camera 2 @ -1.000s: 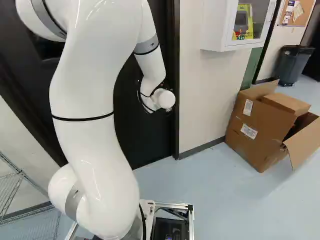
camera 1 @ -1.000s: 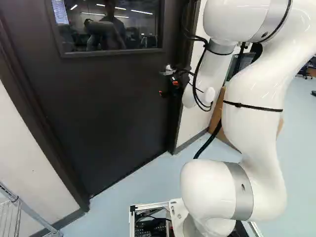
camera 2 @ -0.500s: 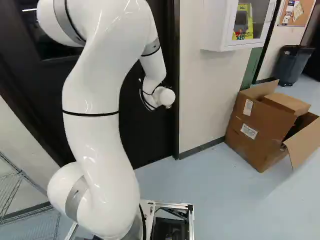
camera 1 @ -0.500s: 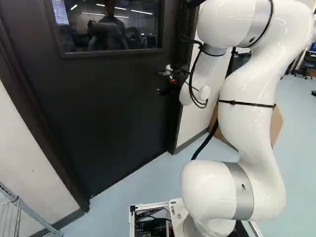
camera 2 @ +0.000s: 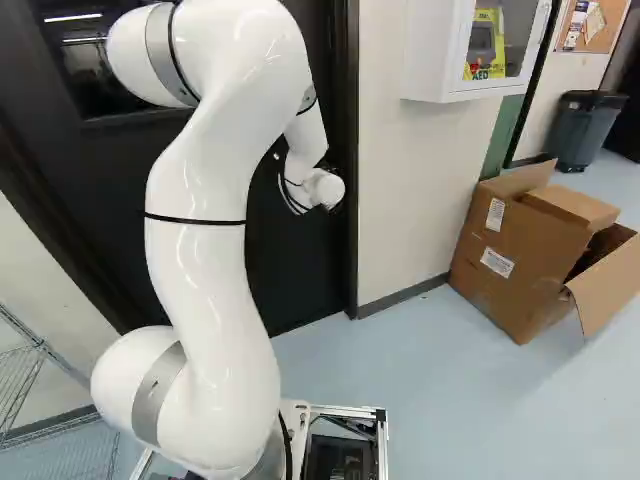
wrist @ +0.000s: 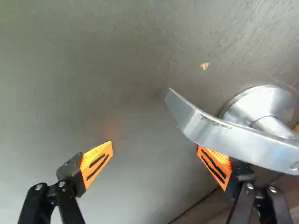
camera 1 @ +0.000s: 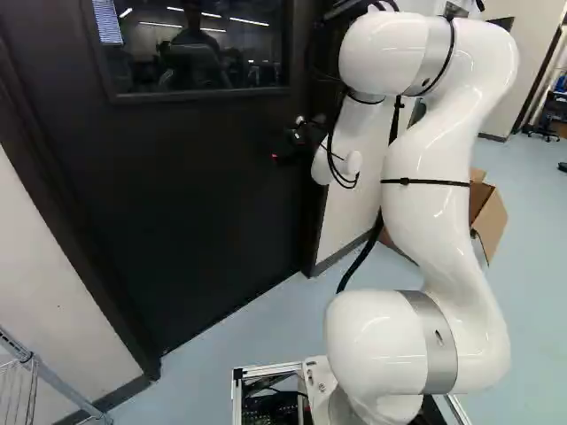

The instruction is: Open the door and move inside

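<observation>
My gripper [camera 1: 288, 149] is up at the dark door [camera 1: 195, 204], near its handle side, in the left base view. Seen from the wrist, the gripper [wrist: 155, 148] stands open, its orange-padded fingers wide apart with the end of the lever handle reaching into the gap, in front of the door surface [wrist: 93, 79]. The silver lever handle [wrist: 233, 140] crosses over one finger and partly covers its pad [wrist: 216, 165]; the other finger is away from the lever. Whether finger and lever touch, I cannot tell. The door looks shut in its frame.
A white cabinet [camera 2: 470, 50] hangs on the wall beside the door frame. Below it an opened cardboard box [camera 2: 530, 255] rests on the floor, with a dark bin [camera 2: 588, 128] farther back. A wire rack [camera 1: 31, 381] stands at the lower left of the left base view.
In the left base view, the arm's upper links and the gripper have shifted left, the gripper also slightly up along the door. The base and door have stayed still.
</observation>
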Motion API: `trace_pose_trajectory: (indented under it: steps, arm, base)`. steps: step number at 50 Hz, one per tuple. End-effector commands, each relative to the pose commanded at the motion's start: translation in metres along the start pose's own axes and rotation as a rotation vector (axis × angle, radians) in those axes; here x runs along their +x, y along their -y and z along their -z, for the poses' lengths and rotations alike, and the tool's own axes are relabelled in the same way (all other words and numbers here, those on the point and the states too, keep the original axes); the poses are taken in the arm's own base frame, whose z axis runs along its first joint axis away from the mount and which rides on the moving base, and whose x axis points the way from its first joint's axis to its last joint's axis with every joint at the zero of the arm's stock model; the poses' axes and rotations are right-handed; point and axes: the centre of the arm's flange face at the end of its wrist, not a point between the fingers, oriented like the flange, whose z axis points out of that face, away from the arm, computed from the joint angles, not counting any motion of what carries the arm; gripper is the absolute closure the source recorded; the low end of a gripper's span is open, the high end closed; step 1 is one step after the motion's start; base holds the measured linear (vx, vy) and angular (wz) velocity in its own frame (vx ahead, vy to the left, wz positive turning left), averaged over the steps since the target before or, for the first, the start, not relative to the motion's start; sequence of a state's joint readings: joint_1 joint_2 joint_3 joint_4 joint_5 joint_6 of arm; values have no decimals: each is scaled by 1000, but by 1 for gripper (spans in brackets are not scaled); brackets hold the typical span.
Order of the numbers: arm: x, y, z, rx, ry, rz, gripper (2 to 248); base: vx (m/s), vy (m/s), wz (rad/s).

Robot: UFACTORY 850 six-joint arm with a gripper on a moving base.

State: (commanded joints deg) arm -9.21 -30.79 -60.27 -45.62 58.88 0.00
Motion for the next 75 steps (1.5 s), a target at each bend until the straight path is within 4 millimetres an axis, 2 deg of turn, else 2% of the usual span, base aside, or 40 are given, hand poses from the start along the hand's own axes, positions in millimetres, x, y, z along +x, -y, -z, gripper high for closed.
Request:
trace_pose_trajectory:
  steps: [59,67,75]
  arm:
    - [1,-1,-136,58,-123,78,3]
    - [2,1,-142,63,-130,82,3]
    - [5,6,-137,69,-125,77,3]
  base:
    - [0,0,0]
    - [0,0,0]
    - [0,0,0]
